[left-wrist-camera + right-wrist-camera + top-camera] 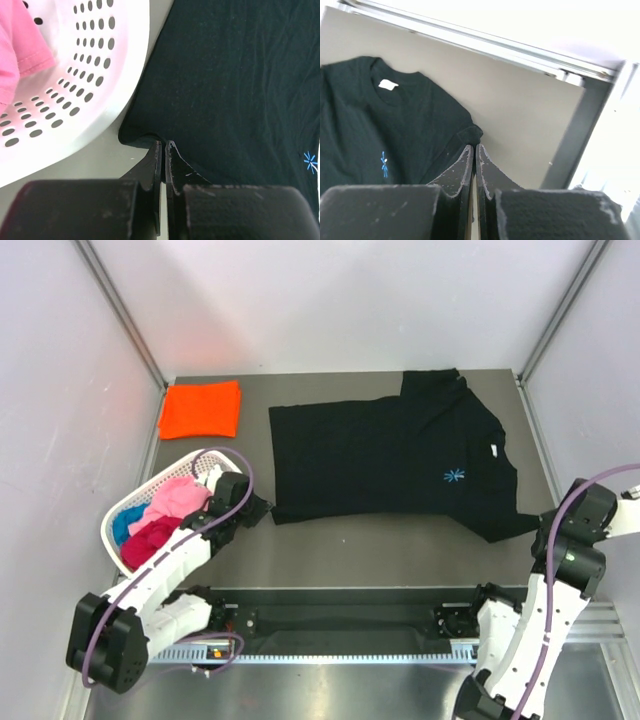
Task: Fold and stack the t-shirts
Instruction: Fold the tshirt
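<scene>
Black t-shirt is spread mid-table, near hem corner and sleeve lifted, neck label toward 3 o'clock, hem toward 9. Orange t-shirt sits folded at 10 o'clock. Pink, magenta and blue ones are in the basket at 8 o'clock.

Left gripper is at the shirt's 7 o'clock hem corner, fingers pressed together with the hem curling up into the tips. Right gripper is at the 4 o'clock sleeve, fingers together with the cuff bunched at the tips. I read both as pinching cloth, but thinly.

Risks as I see them:
- either bite is tip-only, so a fast lift could let the cloth slip out
- the sleeve pinch may hold one layer only
- the basket rim is just beside the left fingers and could get nudged
- uneven arm travel would skew the fold
</scene>
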Available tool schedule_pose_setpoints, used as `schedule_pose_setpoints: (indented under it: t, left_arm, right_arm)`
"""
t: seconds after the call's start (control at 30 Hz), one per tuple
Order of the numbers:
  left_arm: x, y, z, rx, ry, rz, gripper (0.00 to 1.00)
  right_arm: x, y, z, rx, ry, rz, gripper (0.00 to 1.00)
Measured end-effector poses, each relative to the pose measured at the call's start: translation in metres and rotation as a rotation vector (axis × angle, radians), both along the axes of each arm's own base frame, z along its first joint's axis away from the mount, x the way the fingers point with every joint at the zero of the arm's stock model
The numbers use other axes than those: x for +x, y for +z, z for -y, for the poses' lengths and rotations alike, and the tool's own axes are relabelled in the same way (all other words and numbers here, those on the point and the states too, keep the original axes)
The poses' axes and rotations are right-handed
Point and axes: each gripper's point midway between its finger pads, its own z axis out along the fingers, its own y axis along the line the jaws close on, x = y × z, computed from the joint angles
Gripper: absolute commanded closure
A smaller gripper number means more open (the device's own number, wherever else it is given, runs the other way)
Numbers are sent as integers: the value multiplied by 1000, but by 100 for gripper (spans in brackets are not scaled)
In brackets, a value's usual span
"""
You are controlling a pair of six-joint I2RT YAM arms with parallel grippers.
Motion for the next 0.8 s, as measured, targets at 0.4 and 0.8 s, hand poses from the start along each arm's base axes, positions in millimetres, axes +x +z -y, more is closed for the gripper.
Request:
schedule_pose_setpoints:
  t: [0.4, 0.8]
  left_arm:
    - [-10, -8, -16, 89, 43, -65, 100]
    - [3, -23, -15, 149, 50, -120, 100]
  right_arm:
    - [-37, -53, -15, 71, -35, -144, 100]
    - [22, -99, -7, 134, 86, -355, 100]
